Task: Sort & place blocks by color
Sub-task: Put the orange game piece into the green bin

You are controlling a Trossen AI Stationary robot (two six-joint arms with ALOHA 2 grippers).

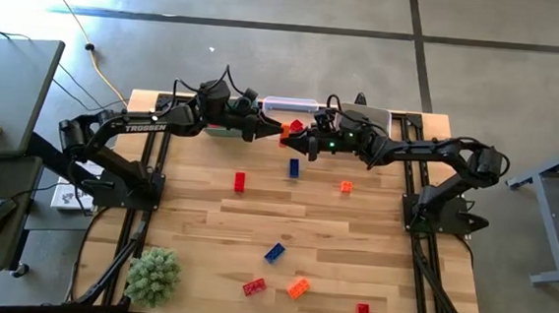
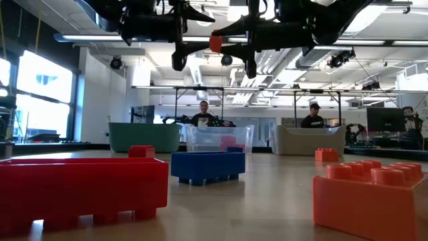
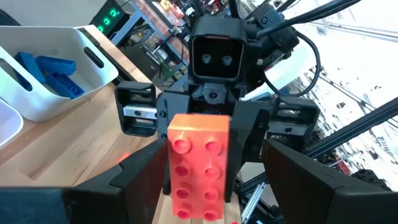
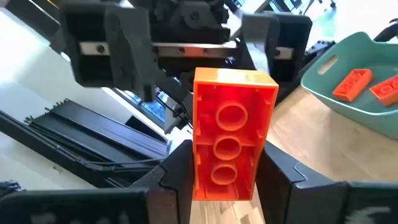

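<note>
Orange block [image 4: 230,134] is pinched in the right gripper [image 1: 298,145], mid-air just before the clear bin [image 1: 290,106], facing the left gripper [image 1: 273,133], whose fingers are spread and empty. Handoff looks pending. Approx. eight blocks remain on the table [image 1: 353,241]; blue and orange ones are already binned.

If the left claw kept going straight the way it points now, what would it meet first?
Most likely the orange block held upright in the right claw. The left claw, open, faces it head-on at the table's far edge, its fingers either side of the block; the exact gap is unclear.
</note>
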